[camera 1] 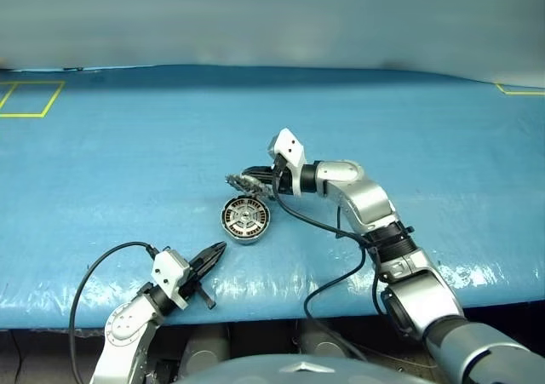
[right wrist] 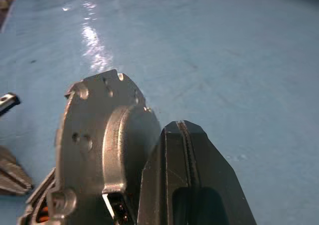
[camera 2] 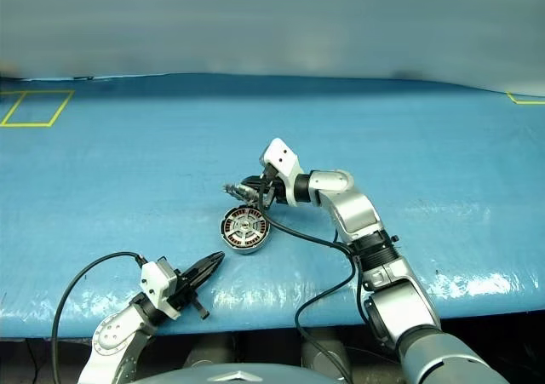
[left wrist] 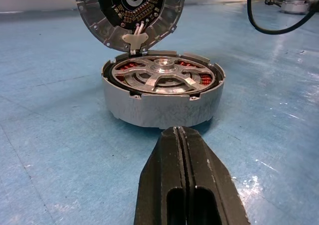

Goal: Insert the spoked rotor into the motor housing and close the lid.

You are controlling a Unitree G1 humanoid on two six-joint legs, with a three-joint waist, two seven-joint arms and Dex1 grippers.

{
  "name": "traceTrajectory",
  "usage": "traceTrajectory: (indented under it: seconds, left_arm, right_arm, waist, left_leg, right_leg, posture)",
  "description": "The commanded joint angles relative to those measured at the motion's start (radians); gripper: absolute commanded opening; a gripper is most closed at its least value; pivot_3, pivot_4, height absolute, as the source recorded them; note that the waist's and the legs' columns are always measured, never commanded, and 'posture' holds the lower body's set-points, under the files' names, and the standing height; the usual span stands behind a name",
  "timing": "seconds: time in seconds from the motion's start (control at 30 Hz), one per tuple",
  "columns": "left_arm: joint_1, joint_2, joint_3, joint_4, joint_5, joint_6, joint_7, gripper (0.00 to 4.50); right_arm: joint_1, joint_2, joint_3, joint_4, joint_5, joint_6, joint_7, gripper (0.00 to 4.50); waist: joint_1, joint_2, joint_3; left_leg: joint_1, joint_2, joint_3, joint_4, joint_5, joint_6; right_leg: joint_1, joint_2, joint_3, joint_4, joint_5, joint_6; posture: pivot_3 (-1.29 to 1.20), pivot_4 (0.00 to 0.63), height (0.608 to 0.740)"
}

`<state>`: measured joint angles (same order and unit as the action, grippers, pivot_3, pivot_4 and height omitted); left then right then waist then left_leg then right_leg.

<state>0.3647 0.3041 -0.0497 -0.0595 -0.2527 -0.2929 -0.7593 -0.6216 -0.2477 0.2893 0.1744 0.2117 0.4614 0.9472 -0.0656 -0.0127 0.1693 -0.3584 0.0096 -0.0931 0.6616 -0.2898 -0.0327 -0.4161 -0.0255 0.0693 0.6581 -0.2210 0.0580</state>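
The spoked rotor [left wrist: 162, 78] already sits inside the motor housing [left wrist: 162, 103] on the blue counter [camera 1: 102, 171], so closing looks like the remaining step. The lid [left wrist: 130, 13] stands raised on its hinge at the housing's far edge. The right hand [camera 1: 255, 180], fingers pressed together and holding nothing, sits just behind the lid's plain outer face and is the nearer hand. The left hand [camera 1: 213, 256], also closed and empty, points at the housing from the near side, apart from it. The left wrist view shows the seated rotor and ribbed inner face; the right wrist view shows the lid's back.
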Motion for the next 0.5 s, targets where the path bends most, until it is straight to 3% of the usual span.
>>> traceTrajectory:
  seconds: [0.03,0.5]
  left_arm:
    - [0.007,0.019,0.0,-0.035,0.0,-0.008,0.003,0.04]
    - [0.031,0.032,-0.001,-0.051,-0.018,-0.003,0.0,0.04]
  right_arm:
    - [0.05,-0.023,0.043,-0.133,0.048,0.03,0.081,0.0]
    - [0.318,0.101,0.077,-0.312,0.044,0.097,-0.164,0.0]
  waist:
    - [0.0,0.0,0.0]
    - [0.0,0.0,0.0]
  left_leg:
    - [0.0,0.0,0.0,0.0,0.0,0.0]
    - [0.0,0.0,0.0,0.0,0.0,0.0]
  right_leg:
    - [0.0,0.0,0.0,0.0,0.0,0.0]
    - [0.0,0.0,0.0,0.0,-0.003,0.005]
  posture:
    - [0.0,0.15,0.74]
    - [0.0,0.15,0.74]
